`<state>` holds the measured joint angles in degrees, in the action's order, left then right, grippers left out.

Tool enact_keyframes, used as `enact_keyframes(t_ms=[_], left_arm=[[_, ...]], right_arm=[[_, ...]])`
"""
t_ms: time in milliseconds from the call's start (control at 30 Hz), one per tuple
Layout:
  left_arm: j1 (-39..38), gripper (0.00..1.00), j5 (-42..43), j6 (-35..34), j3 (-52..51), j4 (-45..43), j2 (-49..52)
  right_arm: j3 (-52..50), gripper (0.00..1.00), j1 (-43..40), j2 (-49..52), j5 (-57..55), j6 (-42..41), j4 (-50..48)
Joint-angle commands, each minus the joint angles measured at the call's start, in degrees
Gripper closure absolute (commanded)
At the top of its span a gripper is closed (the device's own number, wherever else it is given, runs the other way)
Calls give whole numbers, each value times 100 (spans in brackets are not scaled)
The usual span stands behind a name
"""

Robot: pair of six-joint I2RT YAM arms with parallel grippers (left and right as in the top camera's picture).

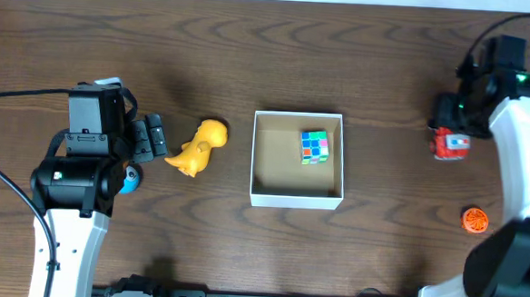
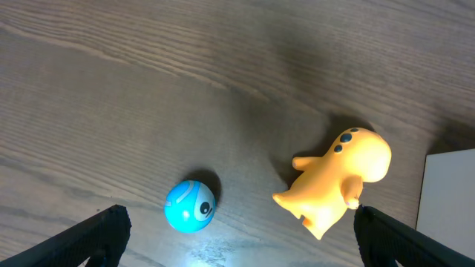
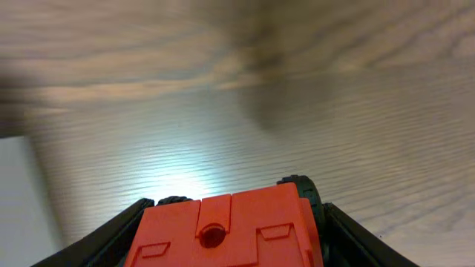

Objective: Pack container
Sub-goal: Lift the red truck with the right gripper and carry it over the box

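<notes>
The container [image 1: 295, 199], a white-walled square box with a tan inside, sits mid-table and holds a multicoloured puzzle cube [image 1: 315, 147]. A yellow dinosaur toy [image 1: 200, 147] lies on its side just left of the container; it also shows in the left wrist view [image 2: 338, 178]. My left gripper [image 1: 156, 138] is open and empty [image 2: 237, 241], above the table between the dinosaur and a blue ball [image 2: 190, 205]. My right gripper [image 1: 450, 122] at the far right is shut [image 3: 234, 209] on a red toy car [image 3: 245, 237].
The blue ball [image 1: 131, 180] lies partly under my left arm. An orange ball [image 1: 475, 219] lies at the right, near the right arm's base. The container's white wall [image 2: 449, 193] shows at the right edge of the left wrist view.
</notes>
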<state>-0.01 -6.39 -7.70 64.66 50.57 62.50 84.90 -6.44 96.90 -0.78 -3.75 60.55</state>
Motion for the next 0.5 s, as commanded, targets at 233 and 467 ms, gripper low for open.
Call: enact_keyframes(t_ms=[233,467], left_arm=[[33,2,-22,-57,120,-4,0],[31,2,-20,-57,120,-4,0]], right_arm=[[138,99,2273,-831,20,-1991,-540],[138,98,3932,-778,-1001,-2841,-1281]])
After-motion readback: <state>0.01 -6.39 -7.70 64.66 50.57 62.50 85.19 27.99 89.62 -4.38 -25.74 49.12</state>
